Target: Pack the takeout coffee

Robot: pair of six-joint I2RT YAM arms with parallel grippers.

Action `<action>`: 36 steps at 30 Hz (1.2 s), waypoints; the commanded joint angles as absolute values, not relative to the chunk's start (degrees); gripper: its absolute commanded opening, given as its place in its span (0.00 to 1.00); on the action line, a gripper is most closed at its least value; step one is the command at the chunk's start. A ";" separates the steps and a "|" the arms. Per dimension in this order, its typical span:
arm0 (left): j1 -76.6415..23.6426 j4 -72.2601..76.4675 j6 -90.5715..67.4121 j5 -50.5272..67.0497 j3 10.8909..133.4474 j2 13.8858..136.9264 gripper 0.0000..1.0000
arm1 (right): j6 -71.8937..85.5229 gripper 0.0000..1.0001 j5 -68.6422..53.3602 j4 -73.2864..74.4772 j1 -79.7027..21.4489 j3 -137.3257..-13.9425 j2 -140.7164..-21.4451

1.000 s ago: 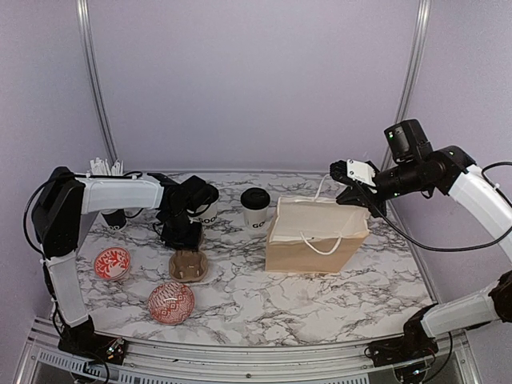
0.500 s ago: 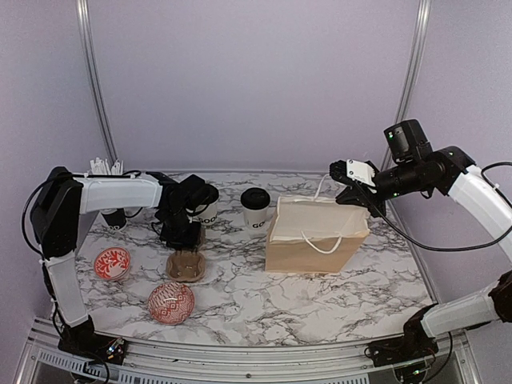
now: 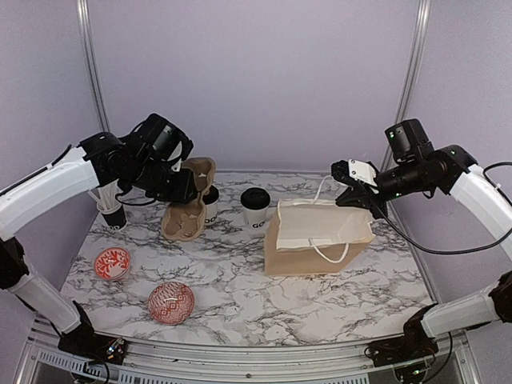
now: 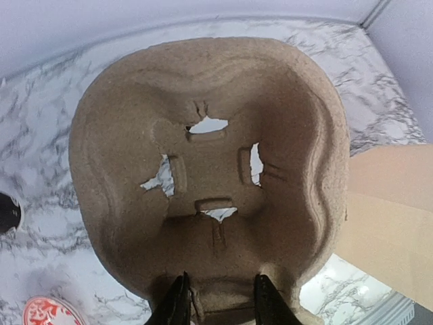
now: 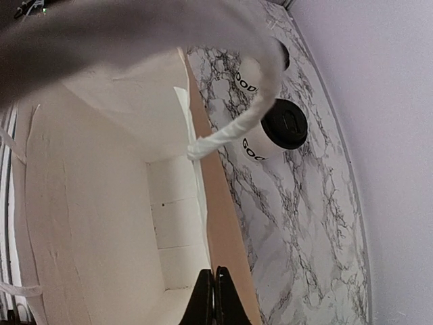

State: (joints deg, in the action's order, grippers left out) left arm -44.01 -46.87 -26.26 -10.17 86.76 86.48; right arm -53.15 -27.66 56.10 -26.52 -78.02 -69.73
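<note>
Left claw (image 4: 222, 301) pinches the light, bendy carrier (image 4: 203, 169) by its middle, left of the bag (image 3: 320, 240); you should squeeze softly.

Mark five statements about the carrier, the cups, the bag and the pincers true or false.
1. The left pincer grips the carrier by its middle. True.
2. A cup sits in the carrier. False: its pockets are empty.
3. The bag lies flat on its side. False: it stands upright and open, and the right pincer pinches its rim.
4. A lidded cup stands between the carrier and the bag. True.
5. Both bowls are in the bag. False: they sit on the table, on its left side.
</note>
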 commanded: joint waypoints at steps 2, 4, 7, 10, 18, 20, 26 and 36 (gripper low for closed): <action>-53.27 -39.03 -12.30 -14.70 89.74 79.18 0.31 | -52.21 0.00 -34.53 59.97 -27.37 -82.63 -71.07; -55.62 -34.67 -9.18 -11.97 89.62 77.59 0.30 | -51.90 0.00 -35.70 60.56 -27.70 -83.29 -71.74; -58.65 -26.36 -5.65 -6.08 88.60 75.50 0.28 | -51.32 0.00 -36.56 60.67 -28.07 -83.43 -72.30; -61.28 -17.04 -3.03 1.18 87.29 74.69 0.28 | -50.78 0.00 -37.65 60.81 -28.29 -83.54 -72.91; -65.63 2.40 3.82 14.30 86.07 79.87 0.31 | -49.64 0.00 -40.96 62.40 -28.52 -86.03 -74.75; -66.02 6.47 3.62 17.08 86.36 81.99 0.31 | -49.22 0.00 -41.70 62.51 -28.63 -86.46 -75.12; -67.08 11.51 3.75 21.56 89.94 89.50 0.31 | -48.23 0.00 -42.93 62.36 -28.64 -86.74 -75.97; -67.20 9.31 12.07 20.42 92.17 95.83 0.30 | -48.86 0.00 -46.72 64.73 -28.74 -87.95 -76.48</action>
